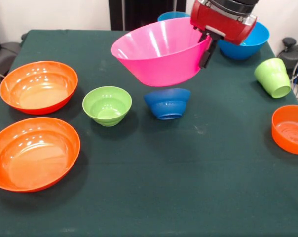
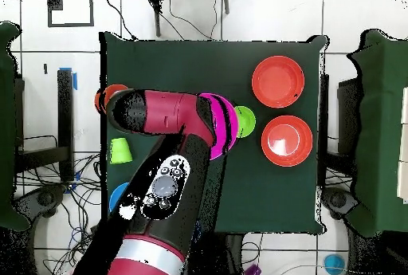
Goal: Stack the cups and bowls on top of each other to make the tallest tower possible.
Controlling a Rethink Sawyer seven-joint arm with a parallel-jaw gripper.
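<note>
My gripper (image 1: 206, 53) is shut on the right rim of the big pink bowl (image 1: 161, 52), which hangs tilted in the air above the small dark blue bowl (image 1: 167, 102). A small lime green bowl (image 1: 107, 104) sits left of the blue one. Two wide orange bowls (image 1: 39, 86) (image 1: 33, 153) lie at the left. A lime green cup (image 1: 273, 77) rests tipped at the right, with a smaller orange bowl (image 1: 290, 129) near it. In the overhead view the arm covers most of the pink bowl (image 2: 221, 124). No tower shows; every bowl sits alone.
Two sky blue bowls stand at the far edge, one (image 1: 245, 42) behind the gripper and one (image 1: 172, 16) partly hidden by the pink bowl. The dark green table (image 1: 188, 187) ends close to the orange bowl at the right. Cables and chairs (image 2: 36, 152) ring the table.
</note>
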